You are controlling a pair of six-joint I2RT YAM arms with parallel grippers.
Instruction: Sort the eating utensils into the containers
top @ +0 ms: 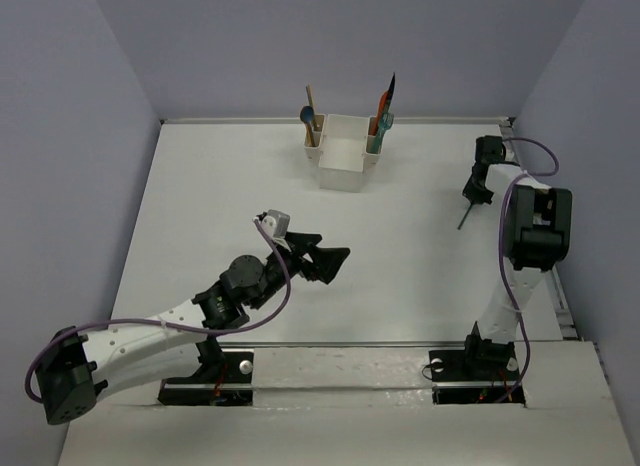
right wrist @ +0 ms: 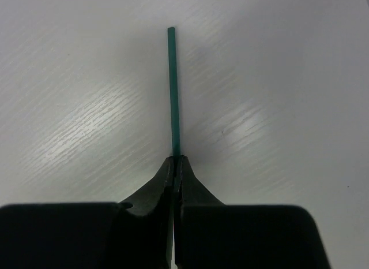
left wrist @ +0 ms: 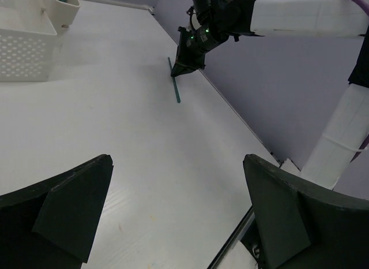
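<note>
Right gripper (right wrist: 174, 161) pinching teal chopstick (right wrist: 172, 90), near end hidden, seemingly flat

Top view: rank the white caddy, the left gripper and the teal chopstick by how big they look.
1. white caddy
2. left gripper, jaws spread wide; nearer the camera, so possibly flattered
3. teal chopstick, a thin short line

Overhead rear view, two wrist close-ups

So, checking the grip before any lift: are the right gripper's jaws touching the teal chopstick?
Touching. The right wrist view shows the right gripper, jaws shut on the teal chopstick near its middle, with no gap.
</note>
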